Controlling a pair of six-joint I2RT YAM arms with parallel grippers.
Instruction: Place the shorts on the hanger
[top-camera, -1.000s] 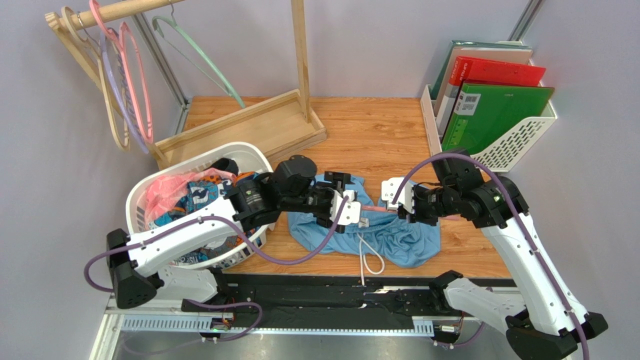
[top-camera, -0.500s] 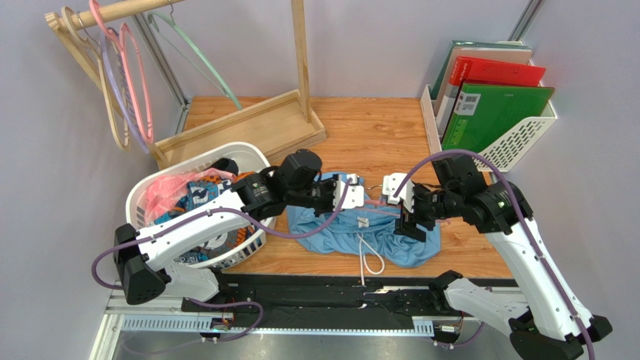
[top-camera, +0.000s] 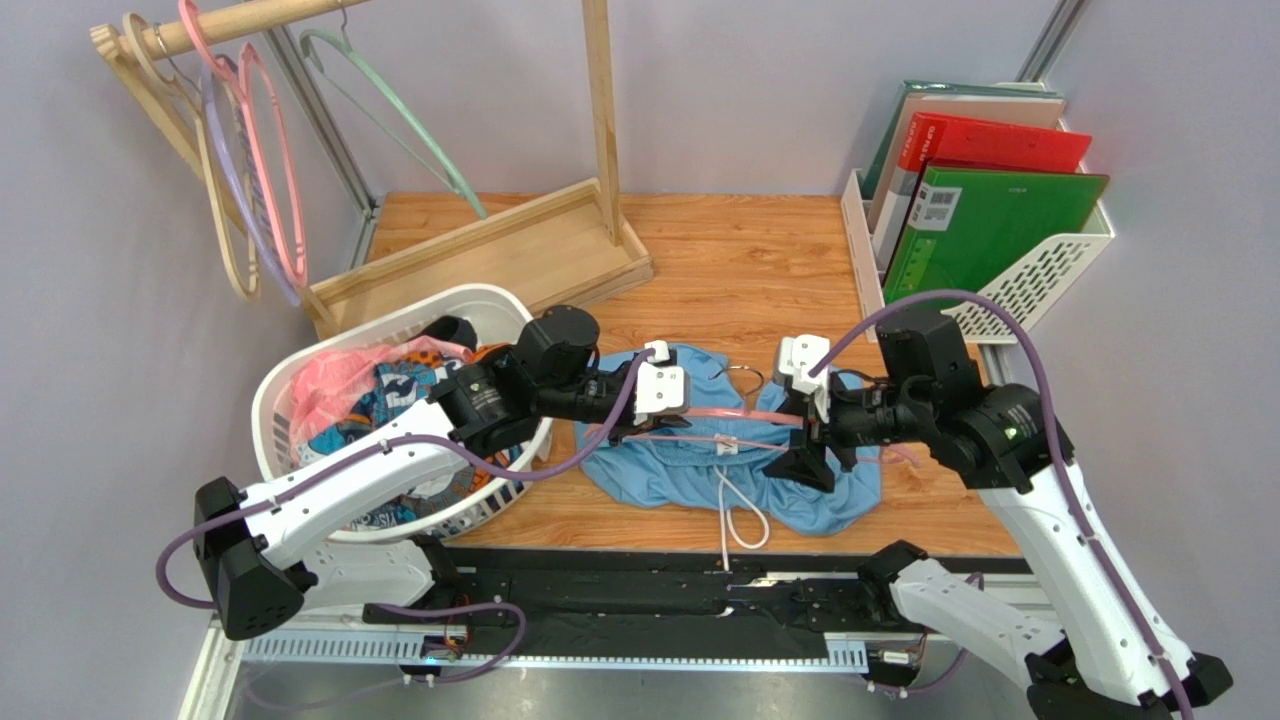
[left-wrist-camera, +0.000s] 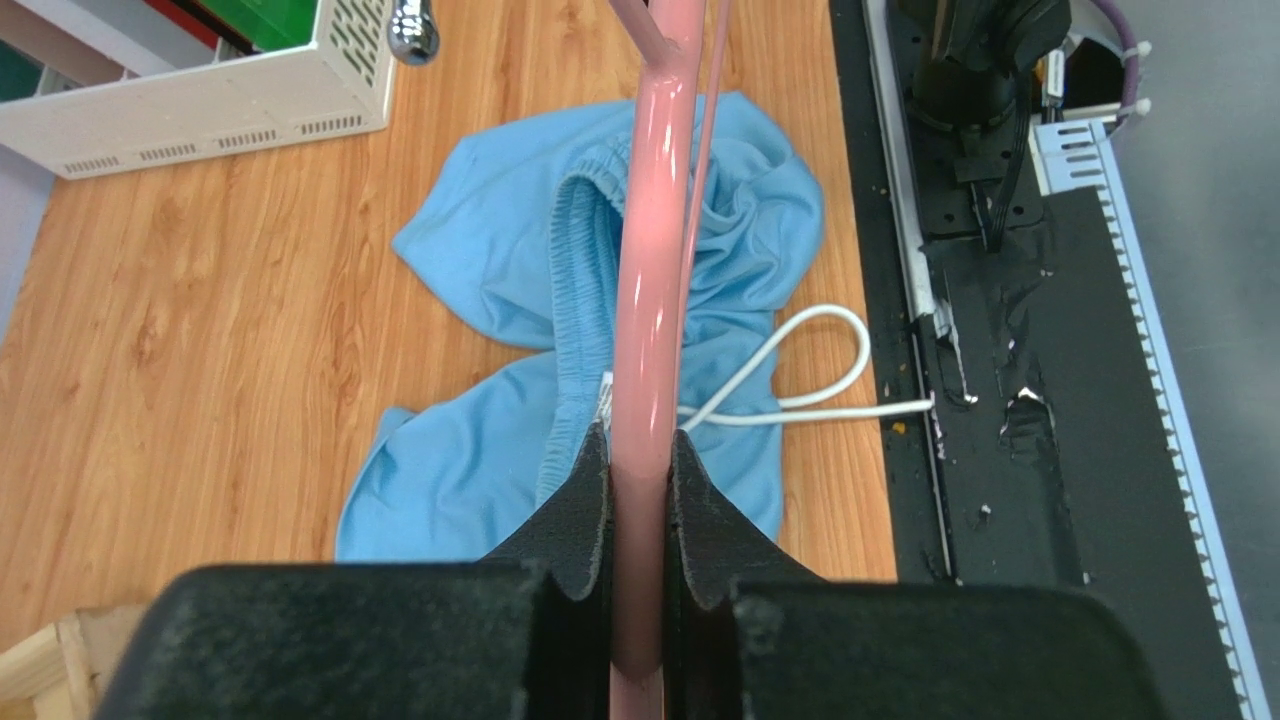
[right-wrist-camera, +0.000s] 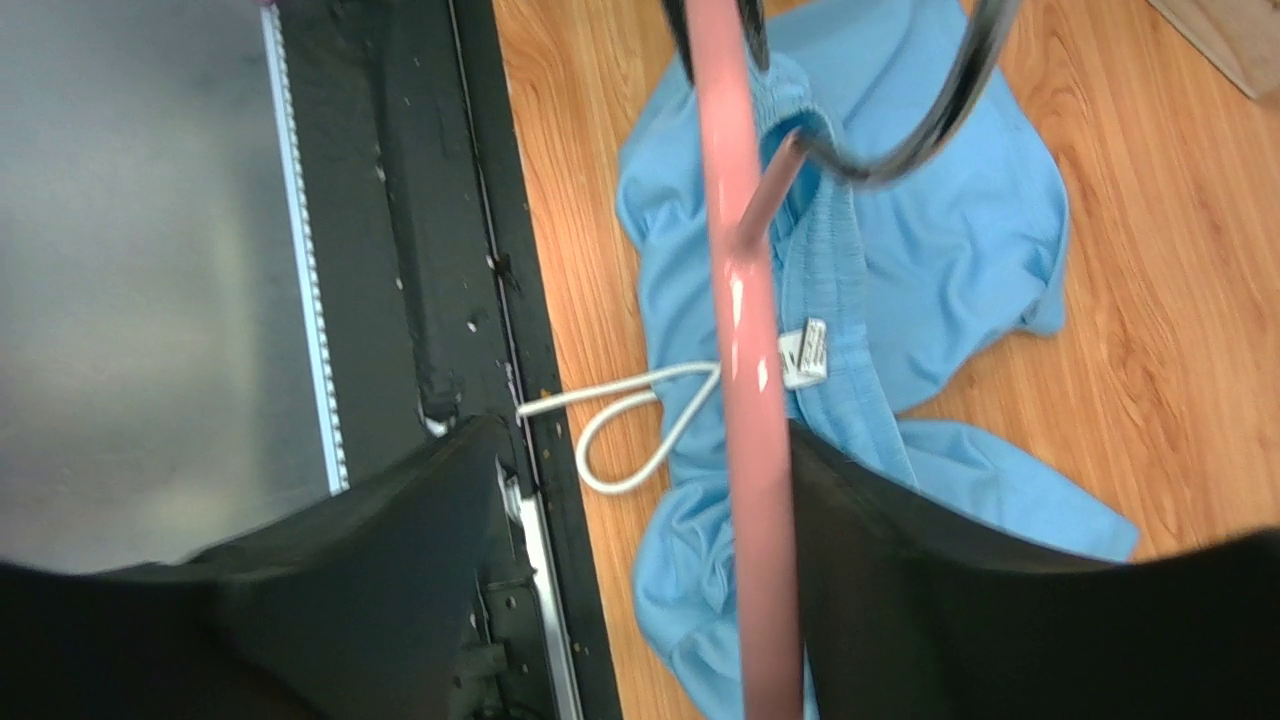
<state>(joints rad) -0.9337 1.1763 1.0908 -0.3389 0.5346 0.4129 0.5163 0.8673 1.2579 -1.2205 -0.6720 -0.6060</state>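
The light blue shorts (top-camera: 836, 501) lie crumpled on the wooden table, white drawstring (top-camera: 741, 522) looping toward the near edge. Above them the salmon-pink hanger (top-camera: 718, 410) hangs between my two grippers. My left gripper (top-camera: 672, 396) is shut on its pink bar (left-wrist-camera: 642, 375), and the silver hook (left-wrist-camera: 413, 23) shows at the far end. My right gripper (top-camera: 800, 437) stands open; the hanger bar (right-wrist-camera: 751, 450) passes between its jaws, close to the right finger (right-wrist-camera: 932, 585). Below it show the shorts (right-wrist-camera: 917, 255), the white label (right-wrist-camera: 807, 353) and the drawstring (right-wrist-camera: 631, 435).
A white laundry basket (top-camera: 286, 393) with pink and patterned clothes sits at the left, under my left arm. A wooden rack (top-camera: 496, 255) with spare hangers (top-camera: 256, 165) stands at the back left. A white file holder with folders (top-camera: 977, 210) is at the back right.
My left gripper has shut on the hanger. My right gripper has opened off the hanger and shifted a little over the shorts.
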